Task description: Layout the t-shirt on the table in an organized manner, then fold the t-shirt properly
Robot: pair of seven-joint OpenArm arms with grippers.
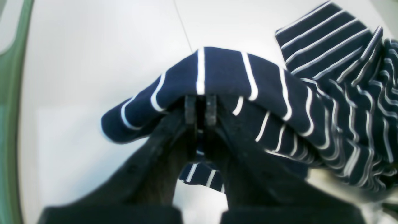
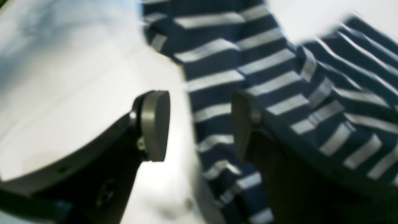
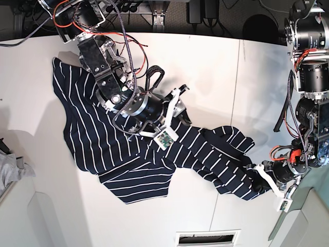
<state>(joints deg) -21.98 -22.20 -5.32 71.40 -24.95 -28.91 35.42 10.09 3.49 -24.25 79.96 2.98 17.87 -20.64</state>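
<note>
The t-shirt [image 3: 133, 149] is lying crumpled and spread diagonally across the white surface [image 3: 216, 72]. The left end effector [image 1: 201, 107] is pinching a fold of shirt edge tight, jaws nearly together, near the surface's edge. The right end effector [image 2: 200, 124] is hovering over the shirt's middle, jaws standing apart, gripping nothing. A grey crumpled thing is sitting at the left edge of the base view.

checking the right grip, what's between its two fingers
In the right wrist view, the open right gripper has bare white table and the edge of the navy white-striped fabric t-shirt showing between its fingers; nothing is pinched.
</note>
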